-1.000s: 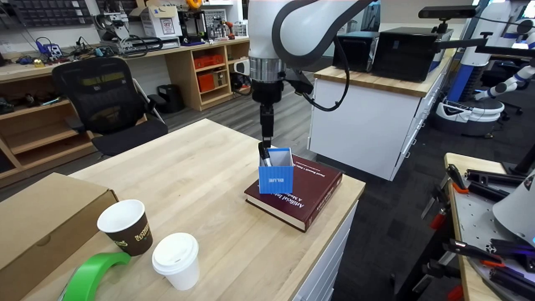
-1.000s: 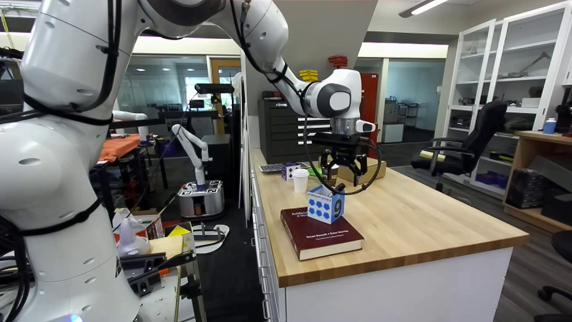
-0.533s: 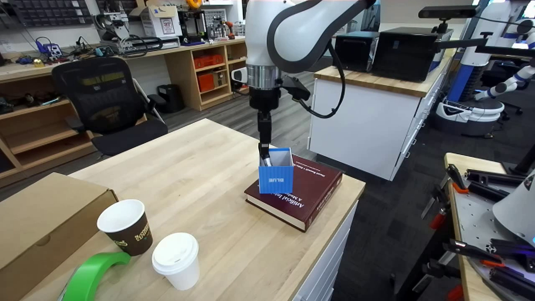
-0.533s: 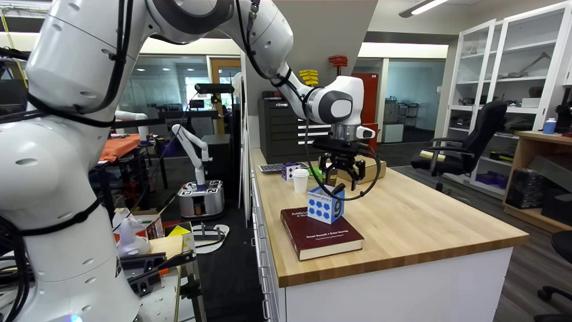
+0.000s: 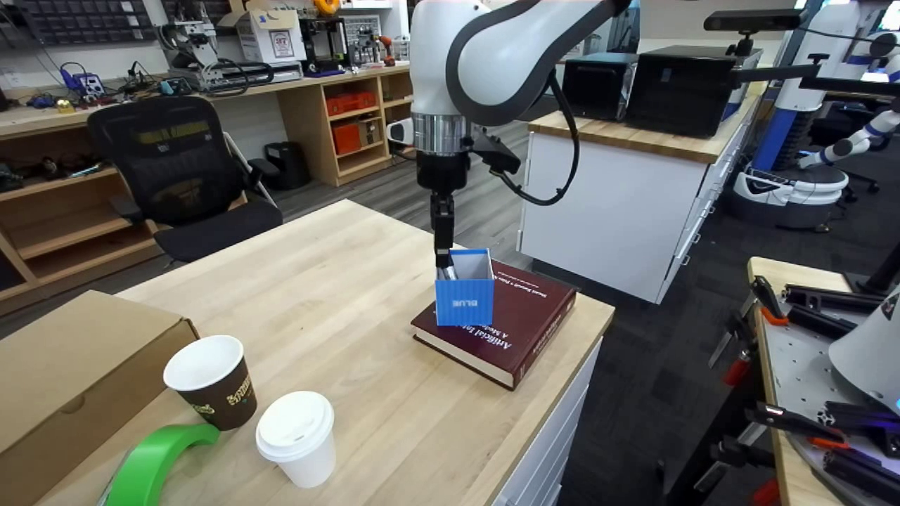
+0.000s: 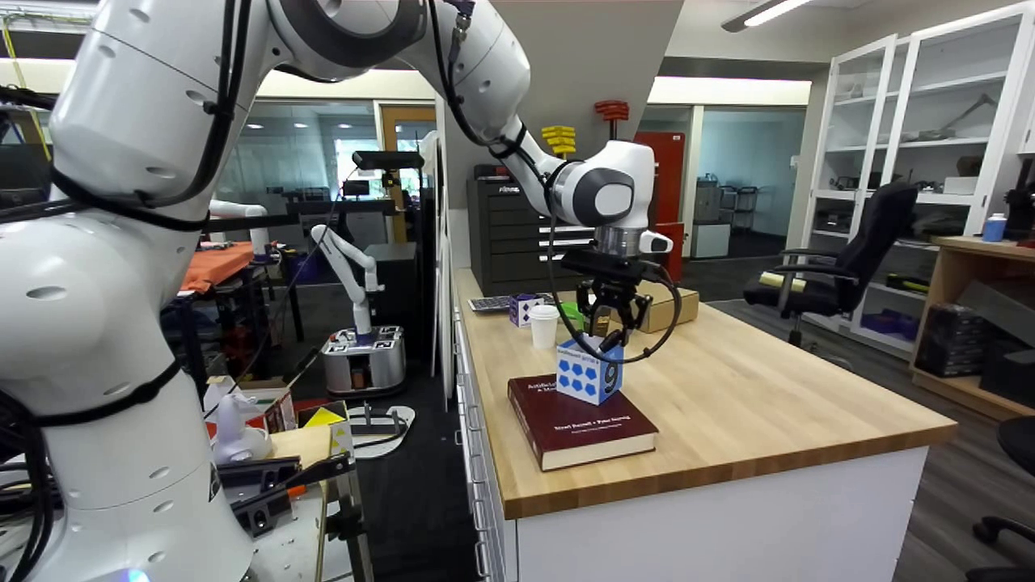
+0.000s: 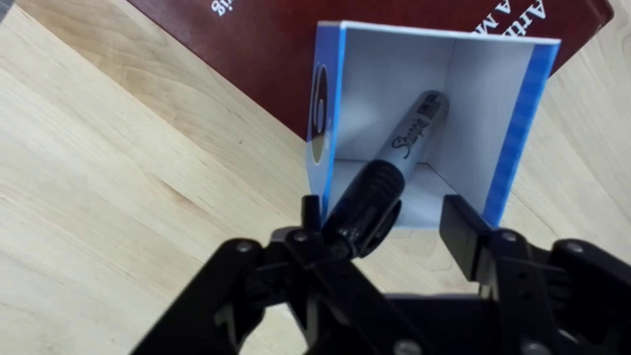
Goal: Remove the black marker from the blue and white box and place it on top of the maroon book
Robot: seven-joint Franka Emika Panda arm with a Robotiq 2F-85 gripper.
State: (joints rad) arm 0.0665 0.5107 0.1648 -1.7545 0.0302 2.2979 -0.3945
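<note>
The blue and white box (image 5: 464,303) stands upright, open end up, on the maroon book (image 5: 527,302). Both also show in the exterior view with the robot's base: box (image 6: 589,376), book (image 6: 582,428). In the wrist view the black marker (image 7: 419,123) leans inside the box (image 7: 517,143). It has a grey body and a black cap pointing toward the gripper. My gripper (image 7: 382,216) is over the box's open top, its fingers on either side of the cap. The cap is against or very near the left finger. A clear gap separates it from the right pad (image 7: 458,236).
A brown paper cup (image 5: 211,383), a white lidded cup (image 5: 295,436), a green curved object (image 5: 162,460) and a large cardboard box (image 5: 91,379) stand on the same table. The book lies near the table's edge. A cable (image 6: 667,315) loops beside the gripper.
My gripper has come down to the box and shifted slightly over the marker. Its fingers look closer together than before. The box and the book have not moved.
</note>
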